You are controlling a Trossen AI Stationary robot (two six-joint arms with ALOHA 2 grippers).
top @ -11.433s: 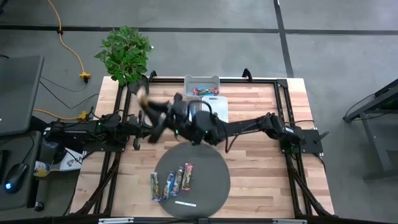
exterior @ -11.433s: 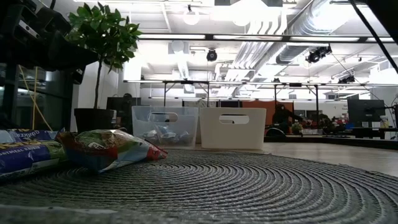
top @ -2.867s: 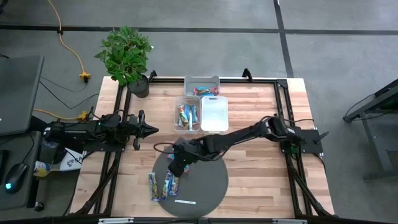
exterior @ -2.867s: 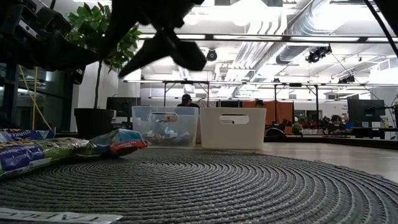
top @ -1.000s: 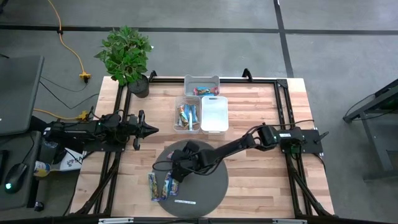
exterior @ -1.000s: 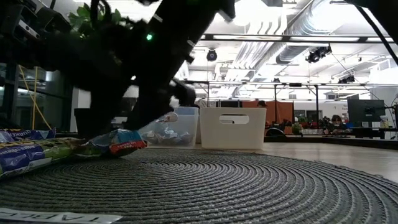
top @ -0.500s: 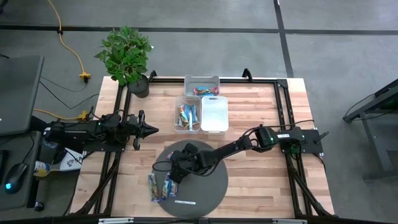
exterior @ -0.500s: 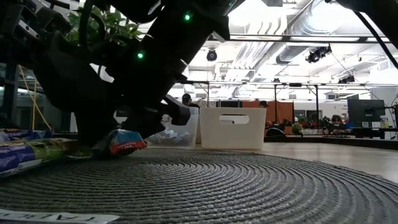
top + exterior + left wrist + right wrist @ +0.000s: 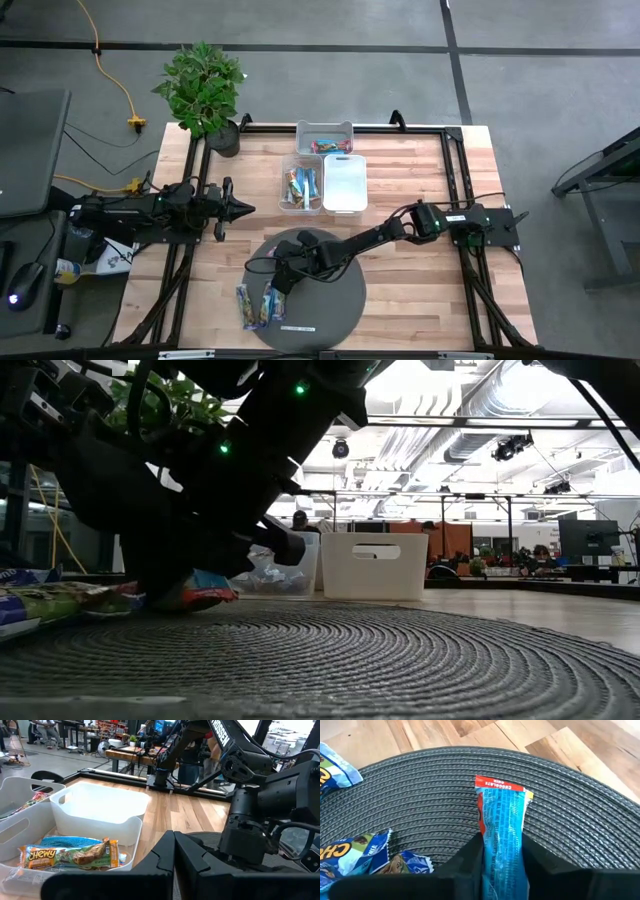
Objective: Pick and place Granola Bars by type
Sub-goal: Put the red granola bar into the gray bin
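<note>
My right gripper [image 9: 502, 854] is low over the round dark woven mat [image 9: 330, 290] and shut on a blue granola bar [image 9: 501, 815] with a red end. In the high view the right gripper [image 9: 282, 284] sits at the mat's left part. Three more blue-wrapped bars [image 9: 245, 304] [image 9: 266, 305] lie flat on the mat beside it. My left gripper [image 9: 245, 208] is shut and waits at the table's left side, clear of everything. A clear bin [image 9: 302, 187] at the far side holds several sorted bars [image 9: 70, 855]. My right gripper pinches the blue bar between its two fingers [image 9: 470, 852], across its width near one end [image 9: 501, 845]. The fingers come slanting down from the table's right side. The bar lies along the fingers, and its red end [image 9: 499, 784] points away and rests on the mat.
A white bin [image 9: 344, 183] stands beside the clear one, and a third bin [image 9: 325, 138] with bars stands behind them. A thin white label strip [image 9: 297, 327] lies at the mat's near edge. A potted plant [image 9: 203, 88] stands at the far left corner.
My right gripper has sunk lower over the red-ended bar and its fingers have come in around it, while the bar stays on the mat. The neighbouring bars on the mat have slid a little toward the table's left.
</note>
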